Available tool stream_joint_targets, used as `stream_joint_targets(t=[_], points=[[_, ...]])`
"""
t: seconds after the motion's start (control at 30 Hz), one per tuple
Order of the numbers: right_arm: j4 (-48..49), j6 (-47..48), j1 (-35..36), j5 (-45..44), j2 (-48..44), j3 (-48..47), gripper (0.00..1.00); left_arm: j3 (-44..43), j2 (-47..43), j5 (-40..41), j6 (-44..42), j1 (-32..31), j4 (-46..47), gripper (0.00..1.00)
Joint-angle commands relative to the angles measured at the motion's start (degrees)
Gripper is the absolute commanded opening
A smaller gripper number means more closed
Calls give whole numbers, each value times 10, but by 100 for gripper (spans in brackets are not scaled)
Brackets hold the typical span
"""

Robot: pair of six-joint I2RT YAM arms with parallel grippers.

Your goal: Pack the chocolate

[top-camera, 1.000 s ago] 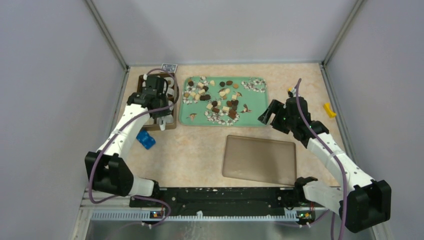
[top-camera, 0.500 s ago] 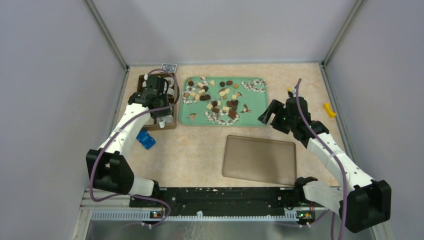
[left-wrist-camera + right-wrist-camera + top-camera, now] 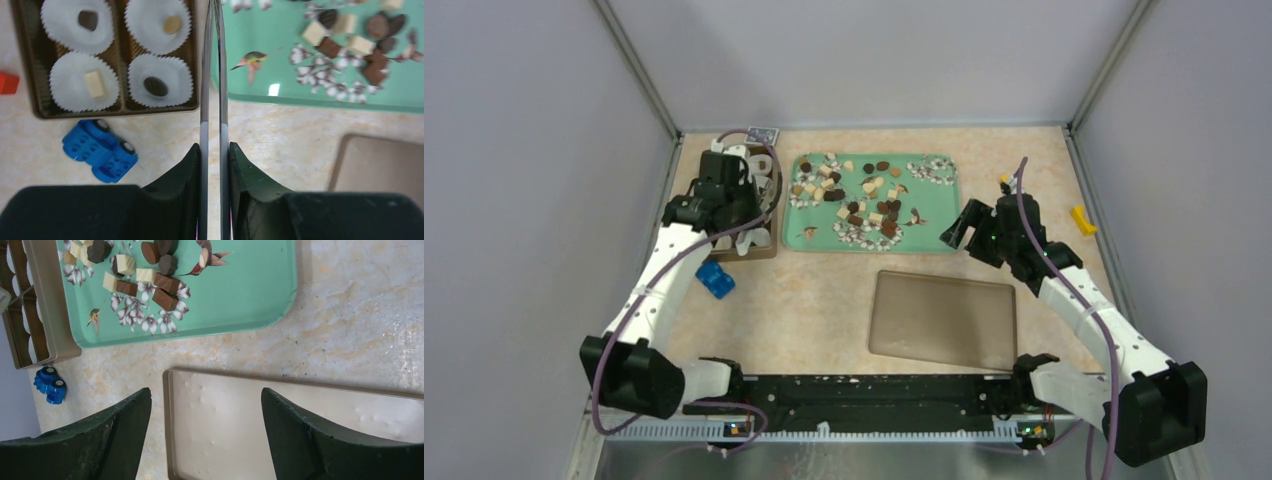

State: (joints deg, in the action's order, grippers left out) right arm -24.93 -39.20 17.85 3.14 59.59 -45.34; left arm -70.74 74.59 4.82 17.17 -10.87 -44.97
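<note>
Your left end effector (image 3: 214, 10) has its two thin fingers close together. In its wrist view they run along the line between the brown box (image 3: 30, 75) and the green tray (image 3: 300, 75).

Most of the chocolate (image 3: 854, 200) lies loose on that tray, dark rounds and cream squares mixed among the printed flowers. Four more pieces sit in the box, one in each of the four white paper cups (image 3: 175, 75) you can see there. The far pair holds a dark piece and a tan one, and the near pair holds a cream square and a dark one.

A blue toy car (image 3: 100, 150) lies on the bench (image 3: 280, 130) just beside the box's near wall.

Your right end effector (image 3: 205, 395) is spread wide and holds nothing. A corner of a flat tan tray (image 3: 300, 430) shows between its fingers. That tray lies near the green one but does not touch it.
</note>
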Motion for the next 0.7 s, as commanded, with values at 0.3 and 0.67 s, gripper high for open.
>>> stream_joint_targets(t=[0.3, 0.67], points=[[5, -2, -4, -4, -12, -20, 79, 108, -129, -161, -3, -165, 26, 20], [15, 0, -3, -1, 6, -23, 79, 267, -199, -152, 96, -211, 78, 20]])
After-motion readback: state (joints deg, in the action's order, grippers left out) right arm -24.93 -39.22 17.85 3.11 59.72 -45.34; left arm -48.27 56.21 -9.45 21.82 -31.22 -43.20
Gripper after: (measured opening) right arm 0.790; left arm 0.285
